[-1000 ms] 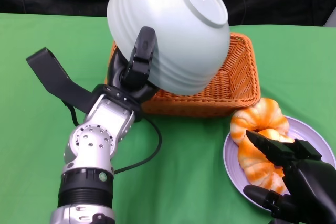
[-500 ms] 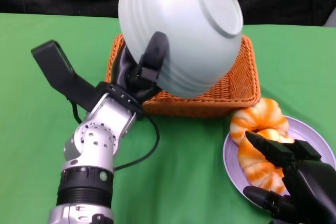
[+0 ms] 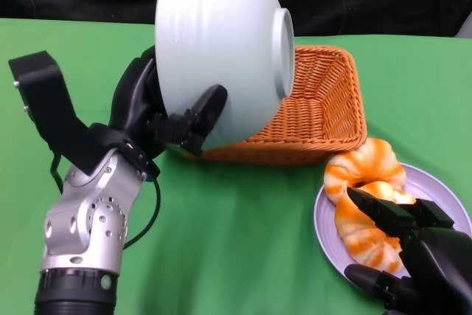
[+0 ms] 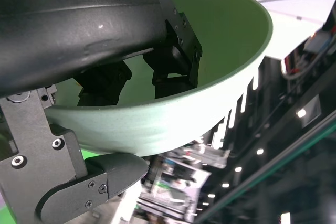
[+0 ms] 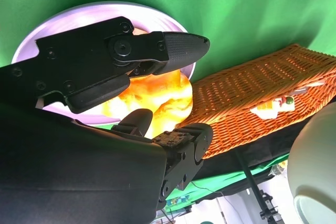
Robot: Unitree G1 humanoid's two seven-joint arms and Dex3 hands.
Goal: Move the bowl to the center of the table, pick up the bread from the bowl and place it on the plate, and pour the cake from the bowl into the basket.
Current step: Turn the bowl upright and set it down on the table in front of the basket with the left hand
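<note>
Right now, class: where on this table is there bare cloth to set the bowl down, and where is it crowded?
Bare green cloth lies in front of the basket, between the left hand holding the bowl and the plate. More shows to the basket's right. The lower right is crowded: bread fills the plate, with the right hand over it.

Pale green bowl (image 3: 214, 49), orange basket (image 3: 324, 108), lilac plate (image 3: 324, 234).

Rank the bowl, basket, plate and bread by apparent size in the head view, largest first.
1. bowl, though it is raised nearer the camera
2. basket, partly hidden
3. plate, partly covered
4. bread
</note>
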